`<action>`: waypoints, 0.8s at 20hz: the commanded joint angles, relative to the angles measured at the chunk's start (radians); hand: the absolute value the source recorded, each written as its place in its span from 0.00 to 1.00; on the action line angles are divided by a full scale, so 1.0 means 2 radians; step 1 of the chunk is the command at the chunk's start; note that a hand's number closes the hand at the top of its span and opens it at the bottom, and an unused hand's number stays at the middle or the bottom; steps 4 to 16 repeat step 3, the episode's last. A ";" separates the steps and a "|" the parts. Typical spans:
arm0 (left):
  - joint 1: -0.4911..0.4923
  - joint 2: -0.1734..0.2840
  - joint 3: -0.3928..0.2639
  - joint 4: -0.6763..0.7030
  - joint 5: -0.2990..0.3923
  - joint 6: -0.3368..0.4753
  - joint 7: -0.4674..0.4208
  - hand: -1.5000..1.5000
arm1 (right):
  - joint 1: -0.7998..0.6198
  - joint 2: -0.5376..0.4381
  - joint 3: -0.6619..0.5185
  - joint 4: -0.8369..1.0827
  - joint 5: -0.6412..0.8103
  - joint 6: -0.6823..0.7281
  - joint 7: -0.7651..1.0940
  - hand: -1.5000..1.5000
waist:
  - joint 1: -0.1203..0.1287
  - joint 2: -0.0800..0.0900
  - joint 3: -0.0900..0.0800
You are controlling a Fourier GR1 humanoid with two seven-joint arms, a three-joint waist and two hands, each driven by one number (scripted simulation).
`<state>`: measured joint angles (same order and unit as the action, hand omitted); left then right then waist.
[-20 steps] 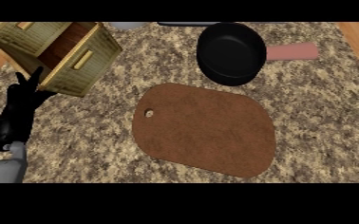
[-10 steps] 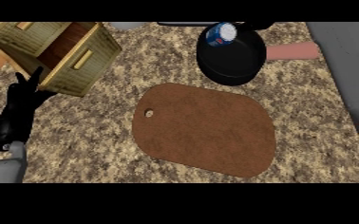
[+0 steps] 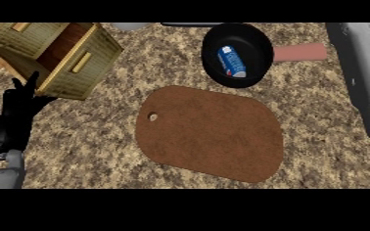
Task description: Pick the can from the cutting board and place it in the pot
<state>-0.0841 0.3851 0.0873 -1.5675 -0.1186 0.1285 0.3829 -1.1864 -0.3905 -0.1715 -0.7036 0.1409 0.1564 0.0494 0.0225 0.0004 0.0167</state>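
Speckled counter [image 3: 101,142] with cutting board [image 3: 209,132], pot [image 3: 239,55], wooden box [image 3: 61,56]

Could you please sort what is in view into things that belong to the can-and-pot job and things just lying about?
Job:
blue and white can, lying in the pot
black round pot with a pink handle
brown wooden cutting board

Lying about:
open wooden drawer box

You look steeply down on a speckled granite counter [image 3: 94,142] in tan and brown, which fills nearly the whole view under even, flat light. Take the wooden box [image 3: 61,54] at the upper left as your landmark: it sits tilted on the counter, with pale plank sides and a darker open interior. Far to its right, the robot's grey right arm reaches over the counter. Just right of the box, at the top edge, a pale grey rounded shape [image 3: 132,26] peeks in.
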 commanded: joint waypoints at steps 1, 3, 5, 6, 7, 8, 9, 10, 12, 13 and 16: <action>0.003 -0.010 -0.002 0.045 0.006 -0.010 0.001 0.50 | 0.013 -0.015 -0.045 0.019 -0.018 -0.045 -0.033 0.00 | -0.005 0.006 -0.008; -0.012 -0.011 -0.009 0.036 0.000 -0.010 0.028 0.50 | 0.007 -0.037 -0.060 0.049 -0.024 -0.033 -0.050 0.00 | -0.001 0.008 -0.008; -0.012 -0.011 -0.009 0.036 0.000 -0.010 0.028 0.50 | 0.007 -0.037 -0.060 0.049 -0.024 -0.033 -0.050 0.00 | -0.001 0.008 -0.008; -0.012 -0.011 -0.009 0.036 0.000 -0.010 0.028 0.50 | 0.007 -0.037 -0.060 0.049 -0.024 -0.033 -0.050 0.00 | -0.001 0.008 -0.008; -0.012 -0.011 -0.009 0.036 0.000 -0.010 0.028 0.50 | 0.007 -0.037 -0.060 0.049 -0.024 -0.033 -0.050 0.00 | -0.001 0.008 -0.008; -0.012 -0.011 -0.009 0.036 0.000 -0.010 0.028 0.50 | 0.007 -0.037 -0.060 0.049 -0.024 -0.033 -0.050 0.00 | -0.001 0.008 -0.008; -0.012 -0.011 -0.009 0.036 0.000 -0.010 0.028 0.50 | 0.007 -0.037 -0.060 0.049 -0.024 -0.033 -0.050 0.00 | -0.001 0.008 -0.008; -0.012 -0.011 -0.009 0.036 0.000 -0.010 0.028 0.50 | 0.007 -0.037 -0.060 0.049 -0.024 -0.033 -0.050 0.00 | -0.001 0.008 -0.008; -0.012 -0.011 -0.009 0.036 0.000 -0.010 0.028 0.50 | 0.007 -0.037 -0.060 0.049 -0.024 -0.033 -0.050 0.00 | -0.001 0.008 -0.008; -0.012 -0.011 -0.009 0.036 0.000 -0.010 0.028 0.50 | 0.007 -0.037 -0.060 0.049 -0.024 -0.033 -0.050 0.00 | -0.001 0.008 -0.008; -0.012 -0.011 -0.009 0.036 0.000 -0.010 0.028 0.50 | 0.007 -0.037 -0.060 0.049 -0.024 -0.033 -0.050 0.00 | -0.001 0.008 -0.008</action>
